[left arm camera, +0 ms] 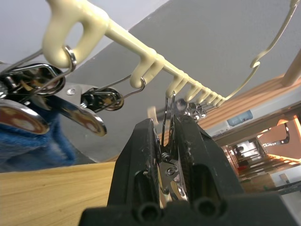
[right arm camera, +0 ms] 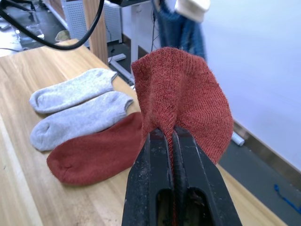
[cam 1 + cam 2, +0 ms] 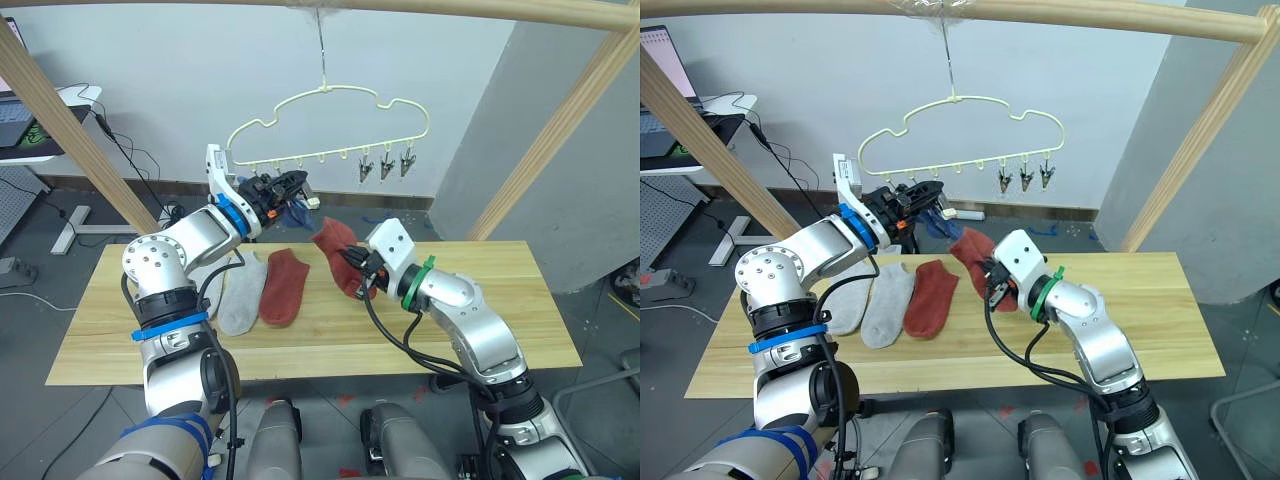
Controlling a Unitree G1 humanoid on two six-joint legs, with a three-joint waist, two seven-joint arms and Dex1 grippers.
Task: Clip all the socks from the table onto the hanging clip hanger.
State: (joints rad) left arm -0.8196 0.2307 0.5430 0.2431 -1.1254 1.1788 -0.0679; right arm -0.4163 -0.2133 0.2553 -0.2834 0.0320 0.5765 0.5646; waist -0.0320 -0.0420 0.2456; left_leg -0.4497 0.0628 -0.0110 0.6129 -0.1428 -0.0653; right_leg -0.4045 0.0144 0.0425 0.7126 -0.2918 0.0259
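Observation:
The pale-yellow clip hanger (image 3: 400, 103) hangs by its hook from the top pole. My left gripper (image 3: 287, 184) is raised to the hanger's bottom bar and is shut on a metal clip (image 1: 167, 141). Blue sock fabric (image 3: 940, 225) hangs from clips beside it. My right gripper (image 2: 171, 133) is shut on a rust red sock (image 2: 183, 94), held up above the table (image 3: 500, 300) near its back edge. On the table lie two light grey socks (image 3: 240, 295) (image 2: 70, 89) and another rust red sock (image 3: 285, 287), side by side.
Three free clips (image 3: 385, 165) hang at the hanger's right end. Thick wooden poles (image 3: 560, 130) (image 3: 70, 130) slant up on both sides of the table. A desk with a laptop (image 3: 30, 120) and floor cables are at the far left.

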